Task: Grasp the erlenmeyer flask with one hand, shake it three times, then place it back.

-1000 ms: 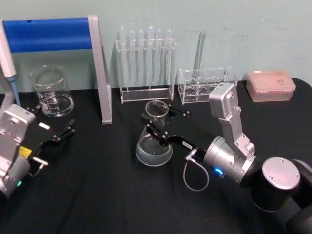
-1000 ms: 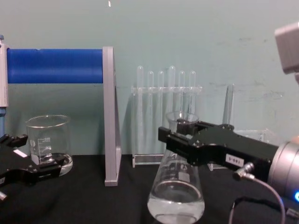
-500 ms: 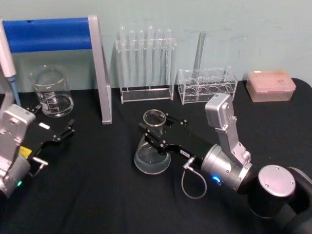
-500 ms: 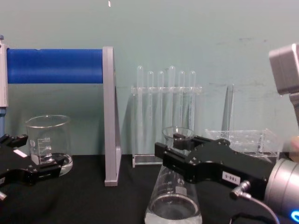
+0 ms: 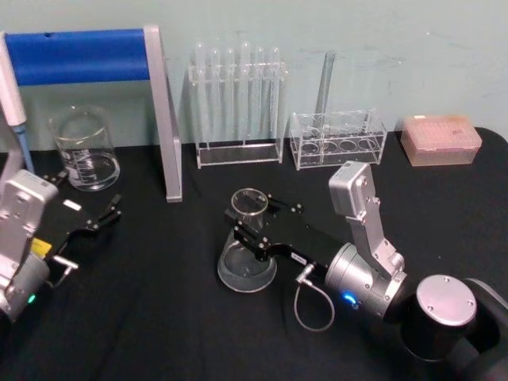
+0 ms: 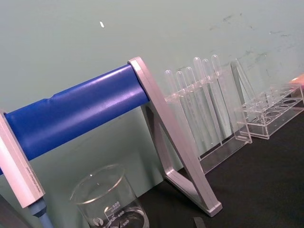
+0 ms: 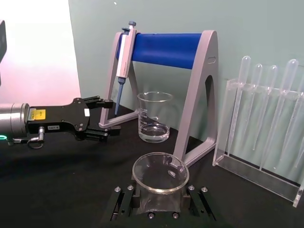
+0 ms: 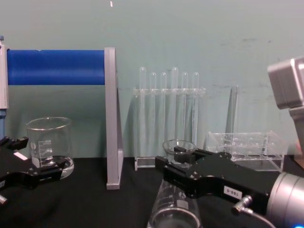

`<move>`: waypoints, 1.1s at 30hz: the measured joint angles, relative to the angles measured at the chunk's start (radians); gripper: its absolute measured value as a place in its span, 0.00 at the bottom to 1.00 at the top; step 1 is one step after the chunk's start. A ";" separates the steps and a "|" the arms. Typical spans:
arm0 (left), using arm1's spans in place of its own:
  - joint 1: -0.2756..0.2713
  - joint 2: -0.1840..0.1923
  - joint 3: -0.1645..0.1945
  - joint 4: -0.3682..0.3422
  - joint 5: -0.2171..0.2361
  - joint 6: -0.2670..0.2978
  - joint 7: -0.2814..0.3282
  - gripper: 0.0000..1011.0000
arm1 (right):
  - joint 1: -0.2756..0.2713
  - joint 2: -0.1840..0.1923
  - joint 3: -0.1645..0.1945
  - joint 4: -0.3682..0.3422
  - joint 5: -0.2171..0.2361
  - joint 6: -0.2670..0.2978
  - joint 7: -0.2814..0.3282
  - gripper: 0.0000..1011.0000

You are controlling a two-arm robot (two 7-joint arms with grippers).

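Observation:
The erlenmeyer flask is clear glass with a little clear liquid in its wide base, standing upright at mid table. My right gripper is shut on its neck just below the flared rim, one black finger on each side. In the chest view the flask sits low, its base cut off by the frame edge, so I cannot tell whether it touches the table. The right wrist view looks down on the flask rim between the fingers. My left gripper rests open at the left, near the beaker.
A glass beaker stands at the back left under a pipette stand with a blue bar and a hanging pipette. A test tube rack, a second clear rack and a pink tip box line the back.
My right gripper has carried the flask downward and nearer to me. The flask stays upright. The left arm has not moved.

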 joint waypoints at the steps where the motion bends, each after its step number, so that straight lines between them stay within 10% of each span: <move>1: 0.000 0.000 0.000 0.000 0.000 0.000 0.000 0.99 | 0.000 0.000 0.000 0.001 0.000 0.000 0.000 0.44; 33: 0.000 0.000 0.000 0.000 0.000 0.000 0.000 0.99 | -0.012 0.001 0.001 -0.003 -0.004 0.018 -0.008 0.44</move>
